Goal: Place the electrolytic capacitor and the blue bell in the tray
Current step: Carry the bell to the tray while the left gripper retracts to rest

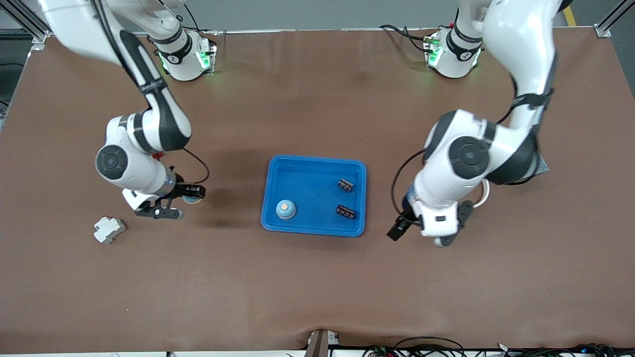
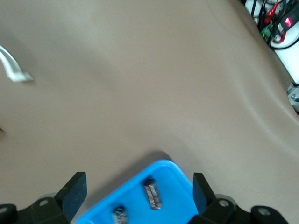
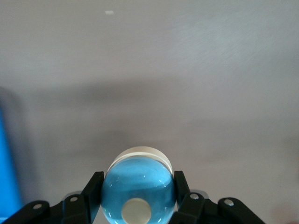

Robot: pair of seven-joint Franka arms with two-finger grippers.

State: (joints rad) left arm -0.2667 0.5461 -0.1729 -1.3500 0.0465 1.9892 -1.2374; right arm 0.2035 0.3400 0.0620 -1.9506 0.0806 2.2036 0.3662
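The bright blue tray lies at the table's middle. In it are a blue bell with an orange button and two small dark components. My right gripper is over the bare table toward the right arm's end, shut on a second blue bell. In the right wrist view this bell, a blue dome with a white button and white base, sits between the fingers. My left gripper is open and empty beside the tray, toward the left arm's end. Its wrist view shows the tray's corner between the fingertips.
A small white and grey block lies on the table toward the right arm's end, nearer the front camera than my right gripper. The brown mat covers the whole table. The tray's edge shows in the right wrist view.
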